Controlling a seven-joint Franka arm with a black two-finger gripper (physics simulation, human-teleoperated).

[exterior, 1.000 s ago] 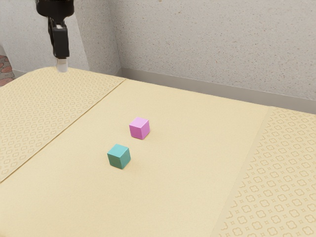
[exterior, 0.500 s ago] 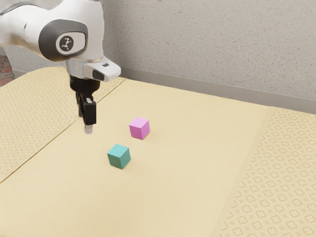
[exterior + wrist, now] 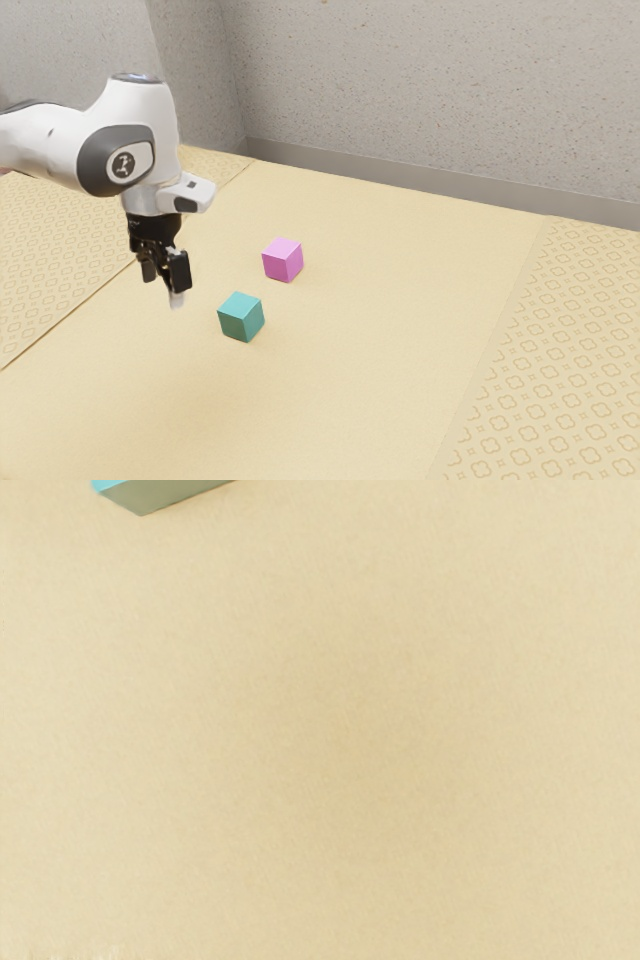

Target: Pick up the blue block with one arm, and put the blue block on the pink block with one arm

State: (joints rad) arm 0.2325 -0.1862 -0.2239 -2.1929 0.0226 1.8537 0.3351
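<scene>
Where the end effector (image 3: 165, 289) hangs, the blue block (image 3: 241, 316) lies just beside.

Bare table (image 3: 400, 350) rings the blue block (image 3: 241, 316); pink block (image 3: 283, 260) stands near.

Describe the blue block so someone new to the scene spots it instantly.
Look at the plain middle strip of the yellow table. Two small cubes sit there, apart; the blue block is the teal one nearer the camera, beside the robot's hand, unlike the pink block behind it.
</scene>
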